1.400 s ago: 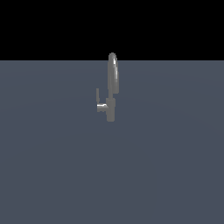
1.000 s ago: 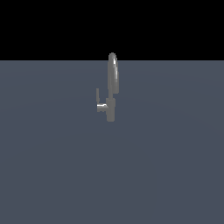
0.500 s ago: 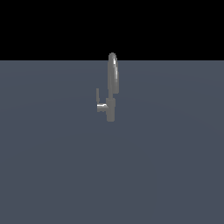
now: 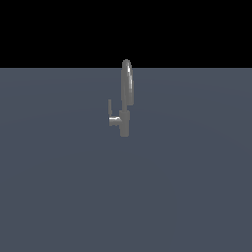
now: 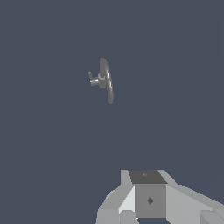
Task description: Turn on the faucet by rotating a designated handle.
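Handle [image 4: 110, 107]: thin flat lever standing upright at the end of a short stub, at 9 o'clock of the faucet body in the exterior view; in the wrist view [image 5: 90, 78] it also shows at 9 o'clock of the body.
Faucet [image 4: 126, 98]: stands alone on the grey tabletop [image 4: 59, 187], a little above the middle of the exterior view; the arched spout rises at 12 o'clock from the short body.
Gripper [image 5: 146, 201]: only its housing shows, in the wrist view, well apart from the faucet; the fingers are out of frame, so I cannot tell whether they are open or closed.
Step in hand: the approach, by my judgement.
Doing it well: come in from the lever's side, clear of the spout, and set the fingers against the lever's flat face near its free tip, then push around the stub.
Change from earlier: none in the exterior view; faucet and handle sit exactly as before.
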Robot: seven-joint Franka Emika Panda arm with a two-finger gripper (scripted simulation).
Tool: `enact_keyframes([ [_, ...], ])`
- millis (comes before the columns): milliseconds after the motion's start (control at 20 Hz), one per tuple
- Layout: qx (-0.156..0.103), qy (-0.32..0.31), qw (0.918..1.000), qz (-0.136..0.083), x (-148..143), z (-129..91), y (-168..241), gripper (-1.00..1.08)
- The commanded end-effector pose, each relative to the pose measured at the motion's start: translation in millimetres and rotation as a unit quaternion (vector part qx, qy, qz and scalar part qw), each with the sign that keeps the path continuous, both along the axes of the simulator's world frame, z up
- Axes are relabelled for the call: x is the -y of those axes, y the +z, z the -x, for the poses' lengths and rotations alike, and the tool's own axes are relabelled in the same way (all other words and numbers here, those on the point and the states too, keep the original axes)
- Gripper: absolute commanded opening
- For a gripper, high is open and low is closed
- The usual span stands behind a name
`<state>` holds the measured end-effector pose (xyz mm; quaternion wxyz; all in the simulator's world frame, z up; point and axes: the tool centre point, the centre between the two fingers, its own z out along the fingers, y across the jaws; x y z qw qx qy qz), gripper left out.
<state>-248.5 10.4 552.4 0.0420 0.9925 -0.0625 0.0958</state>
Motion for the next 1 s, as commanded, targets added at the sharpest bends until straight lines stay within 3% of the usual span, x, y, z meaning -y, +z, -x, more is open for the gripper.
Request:
enact_keyframes([
  [0, 0.024, -0.024, 0.9994, 0.002, -7.5, 0.7, 14.0, -1.00],
  [400, 0.114, -0.114, 0.9868, 0.016, -45.7, 0.1, 59.6, -1.00],
  [950, 0.218, -0.219, 0.9503, 0.042, -115.7, -20.7, 88.0, -1.00],
])
